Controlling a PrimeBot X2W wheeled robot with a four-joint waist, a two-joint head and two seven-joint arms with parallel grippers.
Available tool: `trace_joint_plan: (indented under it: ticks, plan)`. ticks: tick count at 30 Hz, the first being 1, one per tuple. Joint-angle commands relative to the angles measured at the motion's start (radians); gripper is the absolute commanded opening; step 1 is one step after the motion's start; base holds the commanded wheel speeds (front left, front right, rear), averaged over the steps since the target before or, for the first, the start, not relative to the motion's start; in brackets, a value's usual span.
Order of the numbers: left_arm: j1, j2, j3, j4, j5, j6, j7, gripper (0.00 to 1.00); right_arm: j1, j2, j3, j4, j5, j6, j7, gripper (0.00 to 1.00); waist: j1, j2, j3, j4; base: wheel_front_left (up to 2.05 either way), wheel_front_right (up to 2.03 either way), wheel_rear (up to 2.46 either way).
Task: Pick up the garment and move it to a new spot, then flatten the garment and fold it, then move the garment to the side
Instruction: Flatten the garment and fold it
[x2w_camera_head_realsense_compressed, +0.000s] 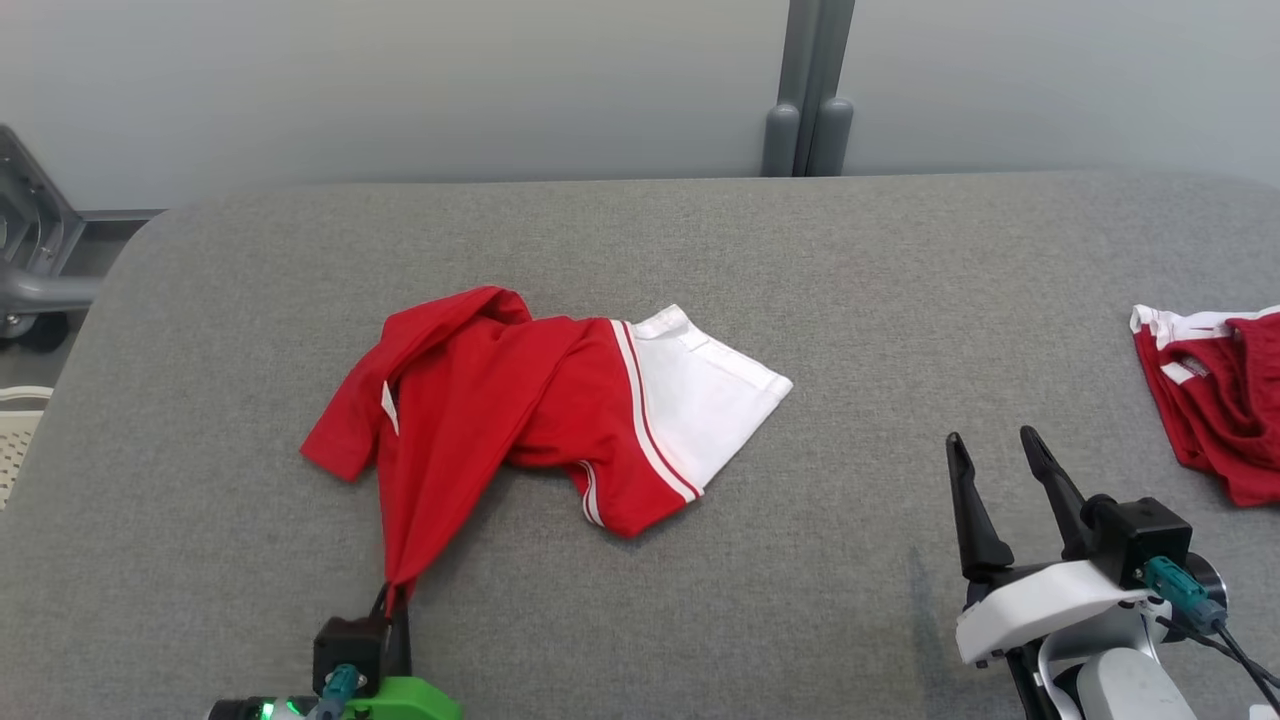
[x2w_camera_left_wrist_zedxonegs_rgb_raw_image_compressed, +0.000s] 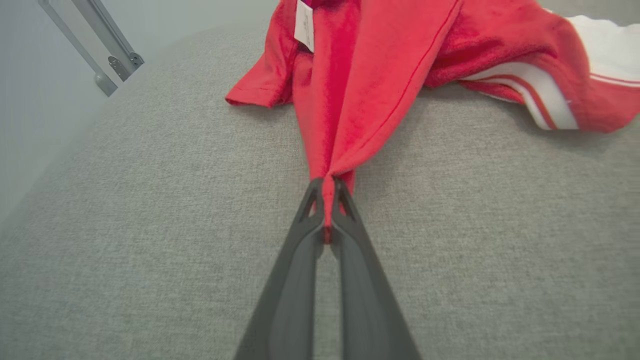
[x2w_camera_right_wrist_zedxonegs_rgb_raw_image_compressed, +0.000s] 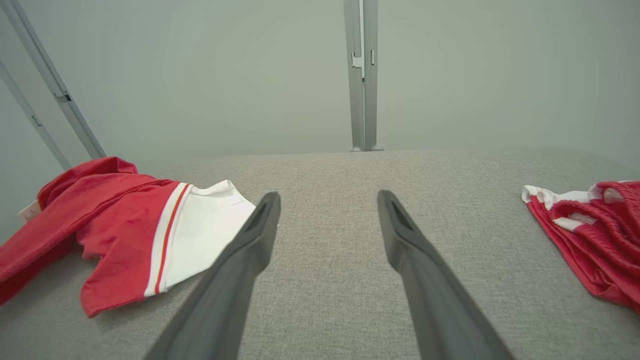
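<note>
1. Shirt (x2w_camera_head_realsense_compressed: 480, 400) lies in a crumpled heap near the middle of the grey table (x2w_camera_head_realsense_compressed: 800, 250), red with a white part and white stripes
2. My left pincer (x2w_camera_left_wrist_zedxonegs_rgb_raw_image_compressed: 327, 184) is squeezed tight on a red edge of the shirt, and the red stuff runs in a stretched strip from the heap down to my tips
3. A small white tag (x2w_camera_head_realsense_compressed: 389, 408) shows on the red part
4. My right pincer (x2w_camera_head_realsense_compressed: 991, 436) is wide open and holds nothing, to the right of the shirt and well apart from it
5. Another pile (x2w_camera_head_realsense_compressed: 1215, 400), red and white, lies at the far right edge of the table
</note>
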Motion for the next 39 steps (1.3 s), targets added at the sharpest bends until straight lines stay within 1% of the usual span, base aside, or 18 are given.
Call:
trace_joint_plan:
  ticks: [1, 5, 11, 17, 21, 25, 26, 33, 39]
  plan:
    - [0.000, -0.009, -0.003, -0.001, 0.011, -0.008, -0.008, 1.00, 0.001, -0.003, 0.000, 0.007, -0.006, 0.000, 0.000, 1.00, 0.0000, -0.0001, -0.005, 0.006, 0.00, 0.00, 0.00]
    - [-0.004, -0.034, -0.006, -0.020, 0.022, -0.028, -0.007, 1.00, -0.004, -0.003, 0.002, 0.023, -0.005, 0.000, 0.001, 1.00, 0.0000, -0.0001, -0.013, 0.017, 0.00, 0.00, 0.00]
    - [0.017, -0.055, 0.007, -0.060, 0.041, -0.052, -0.007, 1.00, -0.028, -0.003, -0.001, 0.061, 0.000, 0.000, 0.009, 1.00, 0.0000, -0.0001, -0.017, 0.042, 0.00, 0.00, 0.00]
    - [0.021, -0.076, 0.036, -0.161, 0.053, -0.076, -0.006, 1.00, -0.098, -0.003, -0.018, 0.128, -0.024, 0.000, 0.063, 1.00, 0.0000, -0.0001, -0.005, 0.088, 0.00, 0.00, 0.00]
    - [0.018, -0.095, 0.043, -0.229, 0.075, -0.081, -0.006, 1.00, -0.181, -0.005, -0.012, 0.213, -0.043, 0.000, 0.121, 1.00, 0.0000, -0.0001, 0.011, 0.128, 0.00, 0.00, 0.00]
    - [0.003, -0.107, 0.047, -0.281, 0.100, -0.088, -0.006, 1.00, -0.268, -0.025, -0.008, 0.324, -0.026, 0.000, 0.165, 1.00, 0.0000, -0.0001, 0.035, 0.179, 0.00, 0.00, 0.00]
    - [0.003, -0.107, 0.047, -0.281, 0.100, -0.088, -0.006, 1.00, -0.268, -0.025, -0.008, 0.324, -0.026, 0.000, 0.165, 1.00, 0.0000, -0.0001, 0.035, 0.179, 0.00, 0.00, 0.00]
    - [-0.021, -0.127, 0.072, -0.349, 0.136, -0.084, -0.006, 1.00, -0.405, -0.064, -0.016, 0.527, -0.002, 0.000, 0.190, 1.00, 0.0000, -0.0001, 0.089, 0.265, 0.00, 0.00, 0.00]
    - [-0.025, -0.138, 0.100, -0.375, 0.155, -0.088, -0.006, 1.00, -0.493, -0.081, -0.034, 0.686, 0.013, 0.000, 0.193, 1.00, 0.0000, -0.0001, 0.124, 0.309, 0.00, 0.00, 0.00]
